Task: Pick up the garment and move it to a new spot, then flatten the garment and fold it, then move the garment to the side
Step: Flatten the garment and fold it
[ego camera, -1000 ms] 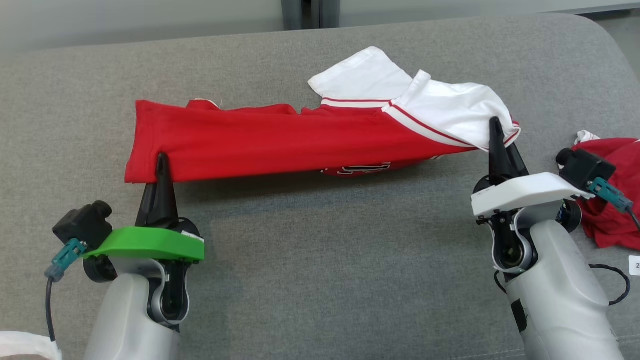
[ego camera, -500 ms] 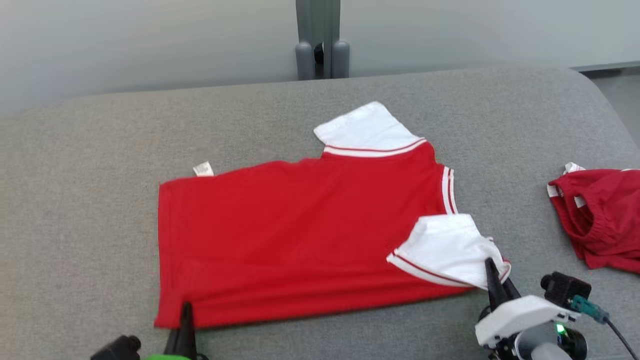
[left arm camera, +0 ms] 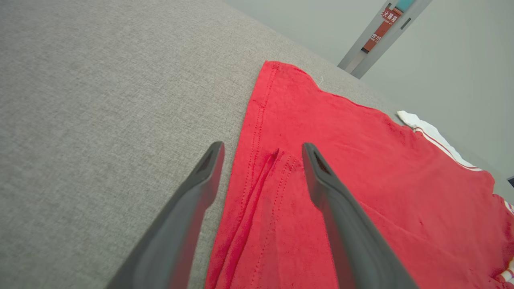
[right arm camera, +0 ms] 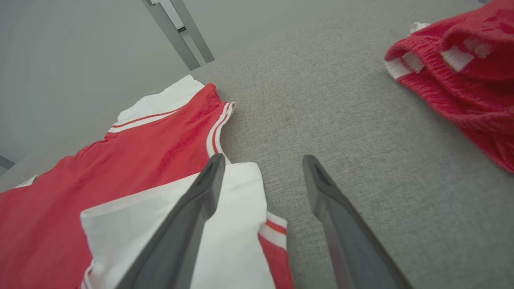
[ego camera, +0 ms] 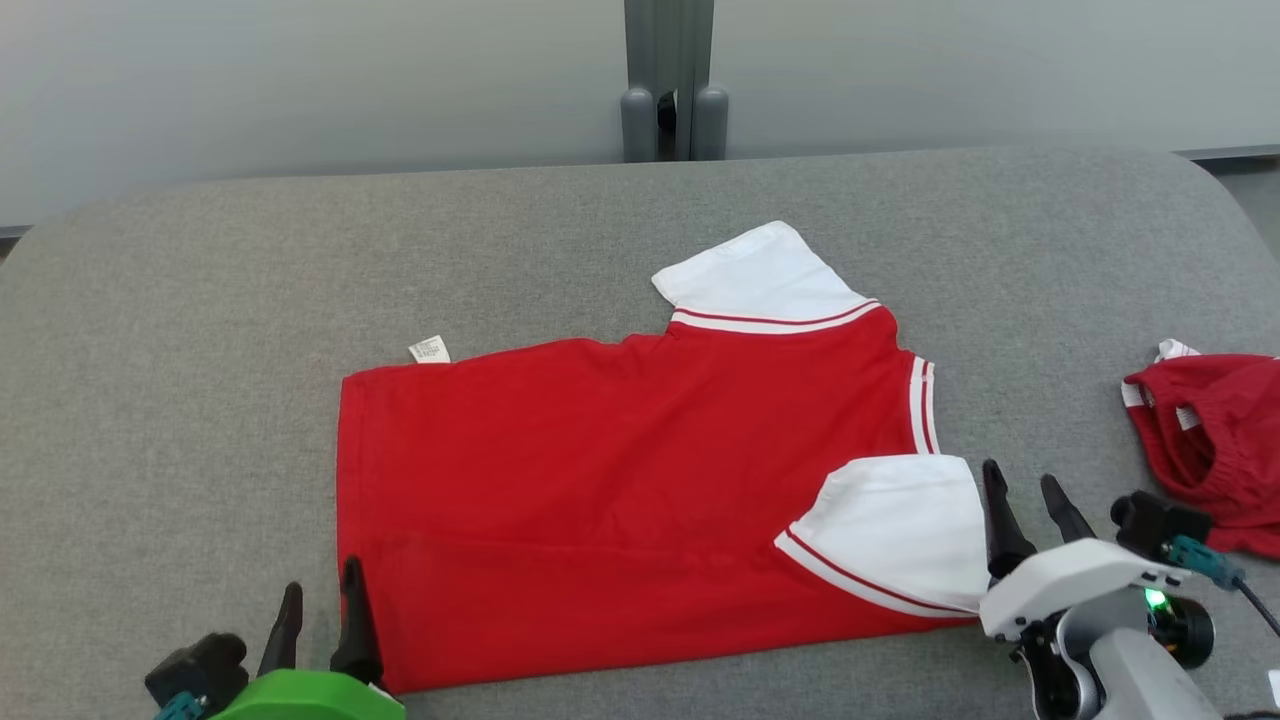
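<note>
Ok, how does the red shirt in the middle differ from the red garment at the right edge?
The red shirt lies spread flat; the other garment sits bunched in a heap. The shirt has large white sleeves; the other garment has small white patches. Both are red with white trim, on the grey surface.
</note>
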You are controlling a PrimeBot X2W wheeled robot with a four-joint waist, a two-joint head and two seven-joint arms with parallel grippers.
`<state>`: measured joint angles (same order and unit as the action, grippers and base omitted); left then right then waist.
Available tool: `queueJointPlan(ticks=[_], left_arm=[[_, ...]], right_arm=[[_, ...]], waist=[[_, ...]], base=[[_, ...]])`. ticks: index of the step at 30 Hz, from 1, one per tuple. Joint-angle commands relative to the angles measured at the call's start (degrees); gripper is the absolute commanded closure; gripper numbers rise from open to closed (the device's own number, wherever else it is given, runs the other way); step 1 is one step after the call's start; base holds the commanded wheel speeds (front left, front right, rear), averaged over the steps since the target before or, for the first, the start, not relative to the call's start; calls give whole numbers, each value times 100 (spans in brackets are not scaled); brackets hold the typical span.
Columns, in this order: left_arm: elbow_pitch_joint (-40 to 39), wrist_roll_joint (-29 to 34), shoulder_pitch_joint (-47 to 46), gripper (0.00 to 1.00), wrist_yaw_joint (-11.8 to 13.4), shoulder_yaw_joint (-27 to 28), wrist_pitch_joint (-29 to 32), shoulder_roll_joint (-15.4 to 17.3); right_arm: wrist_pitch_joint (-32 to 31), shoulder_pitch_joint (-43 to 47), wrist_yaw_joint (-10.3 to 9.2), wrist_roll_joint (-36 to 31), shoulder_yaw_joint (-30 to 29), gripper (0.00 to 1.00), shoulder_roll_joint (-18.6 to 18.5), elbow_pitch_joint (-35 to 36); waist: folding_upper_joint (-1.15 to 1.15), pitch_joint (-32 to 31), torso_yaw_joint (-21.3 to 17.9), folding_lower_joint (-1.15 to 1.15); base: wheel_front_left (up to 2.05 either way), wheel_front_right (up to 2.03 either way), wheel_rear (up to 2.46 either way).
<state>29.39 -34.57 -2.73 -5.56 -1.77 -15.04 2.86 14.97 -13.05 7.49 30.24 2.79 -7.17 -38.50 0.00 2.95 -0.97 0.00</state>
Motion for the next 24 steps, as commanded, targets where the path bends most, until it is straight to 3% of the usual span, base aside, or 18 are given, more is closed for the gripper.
queueJointPlan(ticks=[1, 10, 24], left_arm=[[19, 200, -223, 0, -44, 23, -12, 11], [949, 505, -1655, 0, -180, -266, 34, 407], [2176, -323, -3331, 0, -197, -1015, 642, 1191]], right_arm=[[16, -184, -1, -148, 78, 0, -36, 63], [22, -998, -1, -339, 500, 0, 114, 159], [21, -1789, -1, -152, 1054, 0, 274, 414]], waist=[[0, 88, 16, 0], [0, 634, -114, 0], [0, 1549, -511, 0]], base=[[0, 0, 0], [0, 0, 0], [0, 0, 0]])
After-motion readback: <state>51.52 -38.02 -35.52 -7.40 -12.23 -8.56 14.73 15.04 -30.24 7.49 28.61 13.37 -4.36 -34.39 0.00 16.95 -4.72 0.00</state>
